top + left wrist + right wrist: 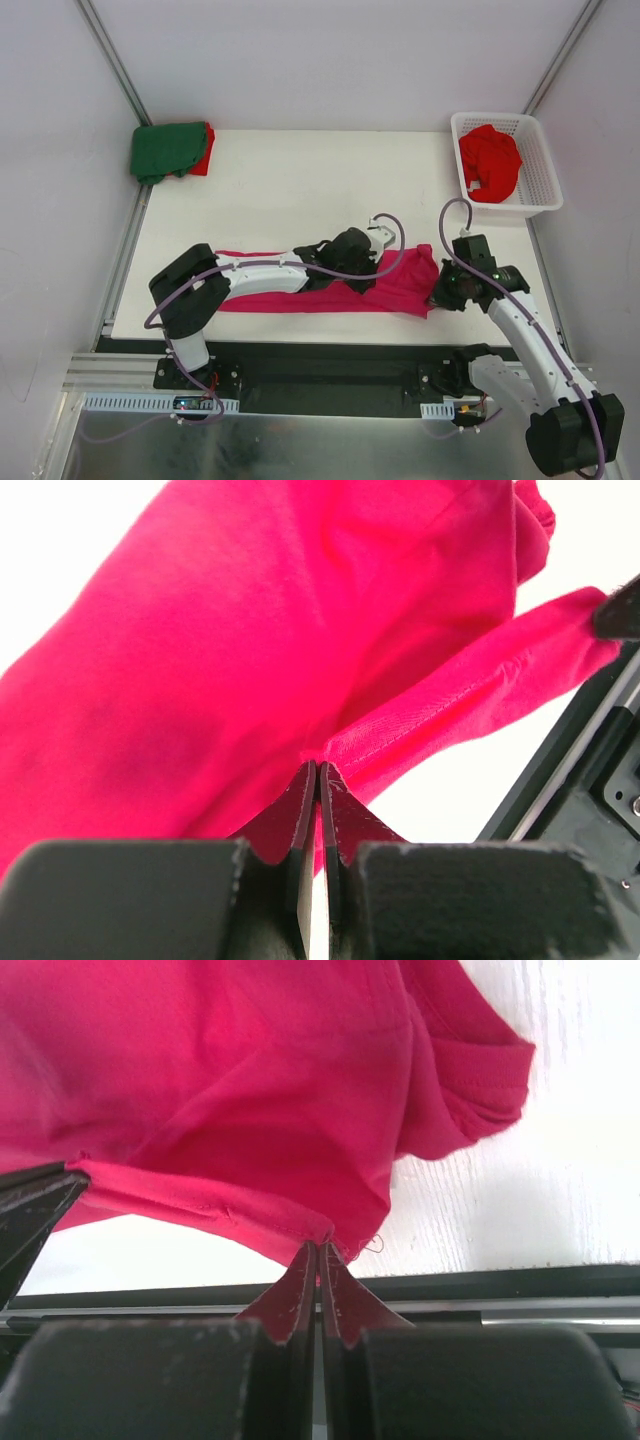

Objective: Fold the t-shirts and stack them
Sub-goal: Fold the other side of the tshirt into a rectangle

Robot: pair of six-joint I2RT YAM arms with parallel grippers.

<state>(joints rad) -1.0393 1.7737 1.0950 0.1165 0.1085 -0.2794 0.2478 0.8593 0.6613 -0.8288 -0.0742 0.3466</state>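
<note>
We see the pink shirt [300, 300] stretched as a long band along the near edge of the table [300, 190], running left to right in front of both arms. Our left gripper [318, 772] reaches over the band toward its right half. Its jaws are pressed together on a hemmed edge of the pink cloth, with only a thin fold caught between them. Our right gripper [320, 1252] sits at the shirt's right end, close to the table's near edge. It is likewise pinched tight on a stitched hem of the same shirt, a loose thread showing just beside the tips. In the right wrist view a sleeve opening lies on the white tabletop, farther off and to the right. The two grippers are near each other: the left wrist view catches part of the right one at its right margin, just beside the cloth.

At the far left corner a green shirt [165, 150] lies folded over a folded red shirt [206, 152], whose edge shows on the right. At the far right a white basket [545, 190] holds a crumpled red shirt [490, 160].
</note>
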